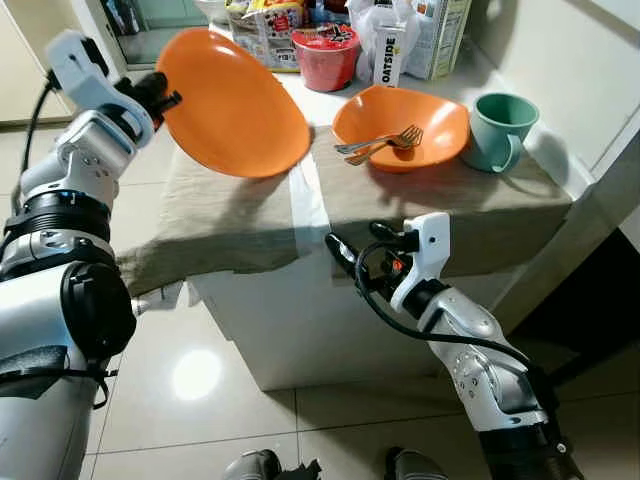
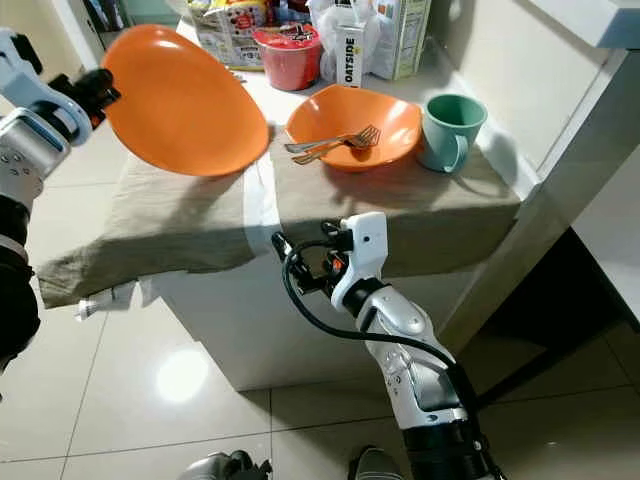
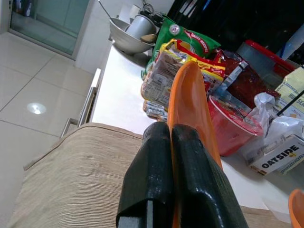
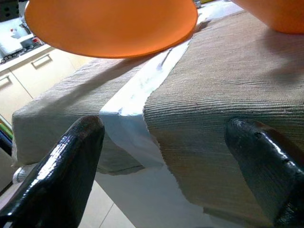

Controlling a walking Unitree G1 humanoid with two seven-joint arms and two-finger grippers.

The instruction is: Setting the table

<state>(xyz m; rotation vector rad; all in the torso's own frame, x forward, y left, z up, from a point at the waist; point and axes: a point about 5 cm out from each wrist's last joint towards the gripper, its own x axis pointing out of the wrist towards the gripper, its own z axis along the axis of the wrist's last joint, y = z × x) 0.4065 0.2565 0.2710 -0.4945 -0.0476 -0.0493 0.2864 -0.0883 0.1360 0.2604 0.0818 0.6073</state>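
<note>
My left gripper [image 1: 165,98] is shut on the rim of an orange plate [image 1: 232,101], holding it tilted in the air over the left placemat [image 1: 215,215]. In the left wrist view the two black fingers [image 3: 156,175] pinch the plate's edge [image 3: 190,104]. An orange bowl [image 1: 402,125] with a fork and spoon [image 1: 385,142] rests on the right placemat [image 1: 440,200], a green mug [image 1: 498,128] beside it. My right gripper [image 1: 355,250] hangs open, at the table's front edge, nothing between its fingers [image 4: 61,171].
At the back of the white table [image 1: 300,320] stand a red noodle cup [image 1: 326,55], an Oatside carton [image 1: 388,50], snack bags [image 1: 262,25] and a box. A wall [image 1: 570,70] borders the right side. Tiled floor [image 1: 190,390] lies in front.
</note>
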